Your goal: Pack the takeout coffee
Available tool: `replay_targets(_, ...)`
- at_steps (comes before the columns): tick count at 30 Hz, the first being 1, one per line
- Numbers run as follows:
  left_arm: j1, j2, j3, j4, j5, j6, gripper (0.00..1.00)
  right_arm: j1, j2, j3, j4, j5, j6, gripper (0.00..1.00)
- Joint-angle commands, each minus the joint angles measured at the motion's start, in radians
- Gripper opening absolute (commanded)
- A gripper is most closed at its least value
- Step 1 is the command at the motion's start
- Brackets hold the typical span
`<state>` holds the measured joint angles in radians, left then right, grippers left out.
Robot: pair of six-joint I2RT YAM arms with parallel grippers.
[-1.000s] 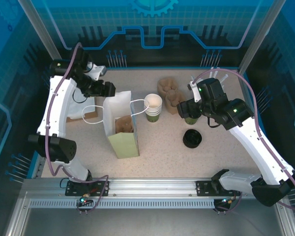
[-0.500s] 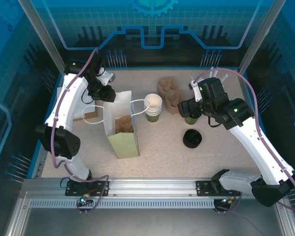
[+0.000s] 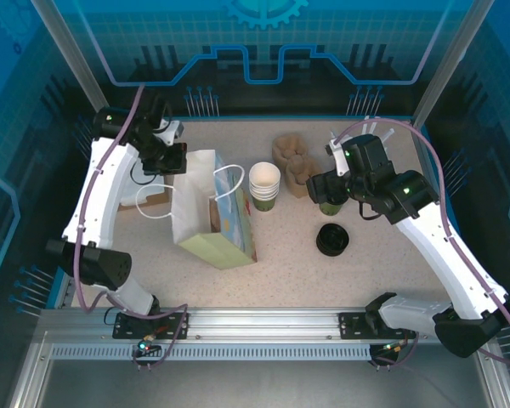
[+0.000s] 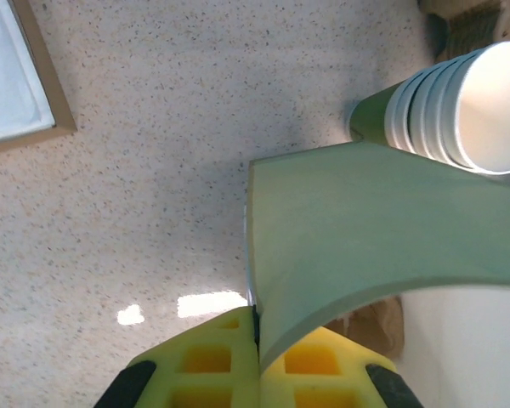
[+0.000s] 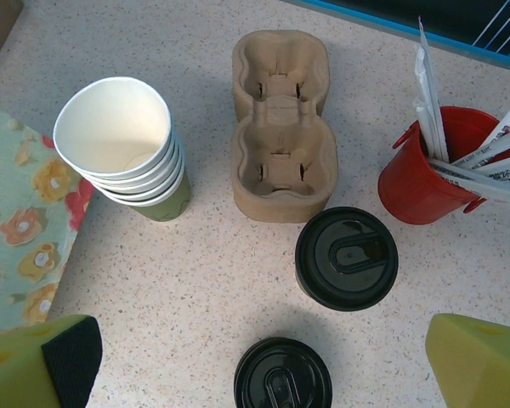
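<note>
The takeout coffee (image 5: 347, 257) stands on the table under a black lid; in the top view its green side (image 3: 330, 206) peeks out below my right gripper (image 3: 327, 189). That right gripper (image 5: 257, 367) hangs open above it, holding nothing. A white and green paper bag (image 3: 212, 217) with a floral side leans to the left at centre left. My left gripper (image 3: 177, 161) is shut on the bag's top edge (image 4: 365, 221), the yellow pads (image 4: 206, 361) pinching the paper.
A stack of white cups (image 3: 265, 183) stands just right of the bag. Behind it lies a brown cup carrier (image 5: 279, 127). A red tub of stirrers (image 5: 425, 174) is far right. A stack of black lids (image 3: 332, 240) sits in front of the coffee.
My left gripper has closed on the bag's top edge. The bag has tipped toward the left, showing its floral side. The right arm has stayed still.
</note>
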<state>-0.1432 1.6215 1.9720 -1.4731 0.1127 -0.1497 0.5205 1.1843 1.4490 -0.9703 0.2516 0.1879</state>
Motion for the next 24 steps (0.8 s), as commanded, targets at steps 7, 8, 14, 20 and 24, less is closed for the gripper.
replay_targets(7,-0.006,-0.011,-0.068,-0.028,-0.026,-0.201,0.04,-0.014,0.011,-0.011,0.022,-0.027,0.025,1.0)
replay_targets(8,-0.006,-0.009,-0.086,-0.014,-0.022,-0.208,0.06,-0.014,0.012,-0.012,0.026,-0.031,0.025,1.0)
replay_targets(14,-0.006,0.015,-0.068,-0.006,-0.004,-0.153,0.51,-0.014,0.028,-0.003,0.004,-0.038,0.008,1.0)
replay_targets(20,-0.006,0.031,0.024,-0.072,0.032,0.035,0.7,-0.015,0.055,0.056,-0.088,0.007,-0.018,1.0)
replay_targets(24,-0.006,0.061,0.022,-0.081,0.067,0.143,0.74,-0.031,0.057,0.065,-0.126,0.014,-0.018,1.0)
